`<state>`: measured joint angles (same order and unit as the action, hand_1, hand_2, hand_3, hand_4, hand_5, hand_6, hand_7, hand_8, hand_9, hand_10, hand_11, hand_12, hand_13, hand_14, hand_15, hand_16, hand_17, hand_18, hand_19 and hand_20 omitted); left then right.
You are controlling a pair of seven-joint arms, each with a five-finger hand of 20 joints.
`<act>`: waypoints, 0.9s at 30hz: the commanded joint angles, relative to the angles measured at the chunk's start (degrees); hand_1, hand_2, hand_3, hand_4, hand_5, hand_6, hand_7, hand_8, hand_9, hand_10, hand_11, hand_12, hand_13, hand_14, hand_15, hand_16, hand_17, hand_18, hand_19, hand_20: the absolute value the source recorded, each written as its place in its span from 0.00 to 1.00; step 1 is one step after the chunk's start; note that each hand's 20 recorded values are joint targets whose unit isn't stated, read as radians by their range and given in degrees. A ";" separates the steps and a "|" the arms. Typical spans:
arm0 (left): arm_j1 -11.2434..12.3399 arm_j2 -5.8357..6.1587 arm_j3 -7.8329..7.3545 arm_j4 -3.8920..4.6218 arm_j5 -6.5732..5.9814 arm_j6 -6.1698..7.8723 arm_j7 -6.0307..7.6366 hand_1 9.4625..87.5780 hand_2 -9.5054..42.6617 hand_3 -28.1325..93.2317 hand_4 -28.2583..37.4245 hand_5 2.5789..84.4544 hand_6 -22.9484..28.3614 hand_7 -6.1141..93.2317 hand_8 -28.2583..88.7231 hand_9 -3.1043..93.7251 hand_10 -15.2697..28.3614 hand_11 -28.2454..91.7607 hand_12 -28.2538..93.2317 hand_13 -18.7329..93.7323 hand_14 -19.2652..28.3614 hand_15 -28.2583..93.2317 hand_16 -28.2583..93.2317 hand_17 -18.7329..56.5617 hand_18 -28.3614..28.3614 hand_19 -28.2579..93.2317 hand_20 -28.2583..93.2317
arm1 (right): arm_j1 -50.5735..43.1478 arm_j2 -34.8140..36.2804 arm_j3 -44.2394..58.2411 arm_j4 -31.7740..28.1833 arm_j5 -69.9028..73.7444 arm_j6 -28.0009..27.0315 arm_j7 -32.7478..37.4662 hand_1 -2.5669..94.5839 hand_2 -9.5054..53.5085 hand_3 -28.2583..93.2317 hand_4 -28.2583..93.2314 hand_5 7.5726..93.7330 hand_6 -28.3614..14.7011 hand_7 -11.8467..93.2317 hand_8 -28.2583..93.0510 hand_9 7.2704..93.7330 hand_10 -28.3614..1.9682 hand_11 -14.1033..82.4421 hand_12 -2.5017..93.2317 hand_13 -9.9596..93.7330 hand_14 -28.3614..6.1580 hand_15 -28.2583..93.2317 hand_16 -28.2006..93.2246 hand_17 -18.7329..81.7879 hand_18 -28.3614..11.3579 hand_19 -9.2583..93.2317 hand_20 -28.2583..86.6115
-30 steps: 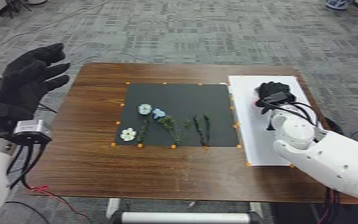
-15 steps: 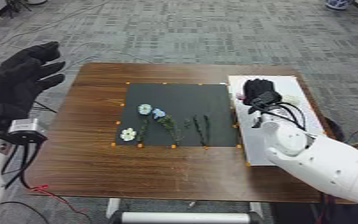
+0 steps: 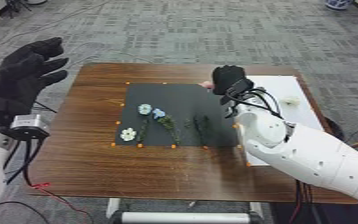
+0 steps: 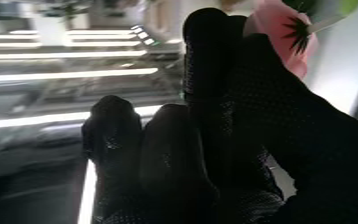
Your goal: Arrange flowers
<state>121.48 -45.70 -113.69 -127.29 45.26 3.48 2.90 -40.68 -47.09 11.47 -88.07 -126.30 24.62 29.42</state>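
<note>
Over the far edge of the dark mat [image 3: 162,95], near its right corner, a pink flower [image 3: 206,85] sits at the left side of the robot's right hand [image 3: 230,77]. That hand is closed on the flower: in the right wrist view the thumb and a finger pinch it at their tips, with pink petals on show, a dark star-shaped sepal at the base of the bloom and a bright green leaf [image 4: 349,6] beside it. The other fingers curl in toward the palm, apart from the flower.

On the mat lie two light blue flowers, one [image 3: 144,108] a little left of the other [image 3: 159,114], both with green stems running toward the near edge. A white flower [image 3: 127,134] rests near the mat's near left corner. Dark green stems [image 3: 202,131] lie to the right of the blue flowers. Orange markers [image 3: 141,145] dot the mat's border.

Right of the mat, a cream-white flower [image 3: 290,101] lies on a long white board [image 3: 278,85], which the right arm partly covers. Mat and board both rest on the brown wooden surface [image 3: 100,165]. Beyond its left edge, the left hand [image 3: 17,80] is raised, empty, its fingers extended and spread. Grey patterned carpet [image 3: 193,35] stretches behind.
</note>
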 commanded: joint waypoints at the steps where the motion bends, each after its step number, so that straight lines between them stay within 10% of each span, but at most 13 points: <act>1: -4.32 3.15 1.00 1.03 -0.50 -1.02 -1.33 0.20 0.09 0.82 0.03 0.27 0.49 0.32 0.14 0.23 0.58 0.41 0.39 0.26 0.70 0.58 0.21 0.11 0.87 0.58 0.30 | 10.99 -5.41 -13.50 -2.18 -0.78 -1.28 0.12 0.51 0.00 0.95 0.03 0.82 0.73 0.50 0.22 0.95 0.75 0.30 0.50 0.87 0.73 0.95 0.49 0.68 0.19 1.00 0.84; 6: -9.22 4.53 4.66 1.98 -0.36 -2.35 -1.20 0.19 0.09 0.82 0.03 0.27 0.49 0.32 0.14 0.23 0.58 0.41 0.39 0.26 0.69 0.57 0.21 0.11 0.87 0.58 0.30 | 13.04 -8.04 -17.38 -1.37 -1.07 -2.41 1.15 0.51 0.00 0.96 0.03 0.82 0.73 0.50 0.21 0.95 0.75 0.30 0.51 0.87 0.72 0.95 0.50 0.68 0.19 1.00 0.84; 27: -10.48 4.33 6.41 2.39 -0.39 -2.43 -1.24 0.20 0.09 0.82 0.04 0.27 0.49 0.31 0.14 0.23 0.58 0.41 0.39 0.26 0.69 0.57 0.21 0.11 0.87 0.58 0.30 | 13.52 -11.84 -21.85 3.61 -2.69 -5.50 1.38 0.50 0.00 0.95 0.02 0.82 0.75 0.49 0.20 0.95 0.78 0.27 0.49 0.86 0.73 0.95 0.50 0.67 0.20 1.00 0.84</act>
<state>111.68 -41.24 -107.66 -125.01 45.15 1.70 1.97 -28.49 -58.10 -8.71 -84.65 -128.07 20.06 29.44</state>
